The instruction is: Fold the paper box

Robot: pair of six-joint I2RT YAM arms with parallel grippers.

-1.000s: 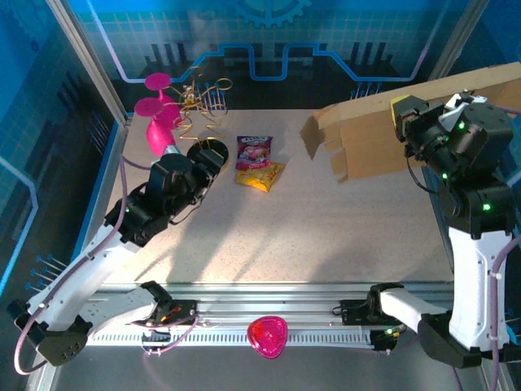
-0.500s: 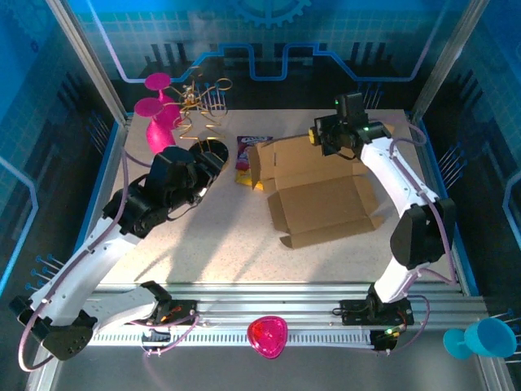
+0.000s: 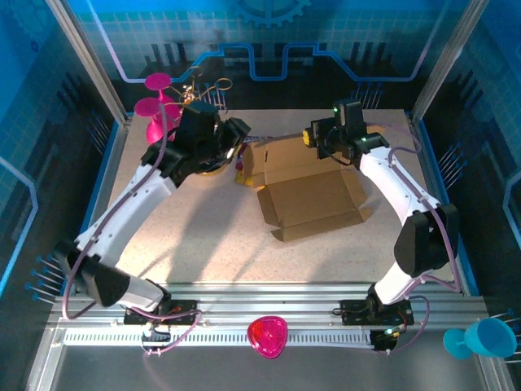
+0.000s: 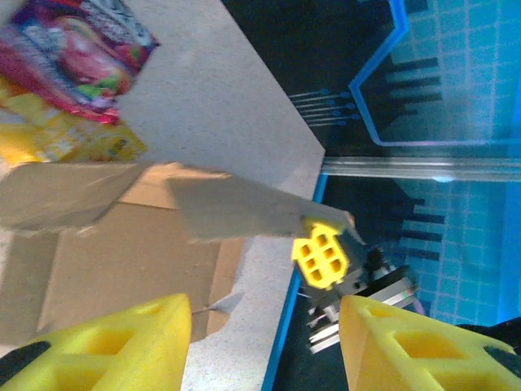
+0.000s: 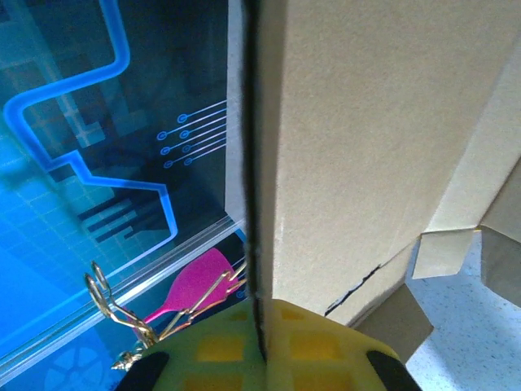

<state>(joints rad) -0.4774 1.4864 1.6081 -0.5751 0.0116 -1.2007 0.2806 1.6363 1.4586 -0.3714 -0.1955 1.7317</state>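
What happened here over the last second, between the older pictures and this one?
The right pincer, still clamped on the brown cardboard box, swung it down from high on the right onto the speckled table. The left pincer reached away from its base to the box's far left flap, open and holding nothing. The pink and yellow snack packets and pink plastic ornament stayed put.

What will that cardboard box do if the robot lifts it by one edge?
It would probably stay fairly stiff: the panel of the cardboard box pinched in the right fingers stands straight. Its flaps would likely swing at the creases, since one at the left end is tilted up. It looks light for its size, being thin sheet.
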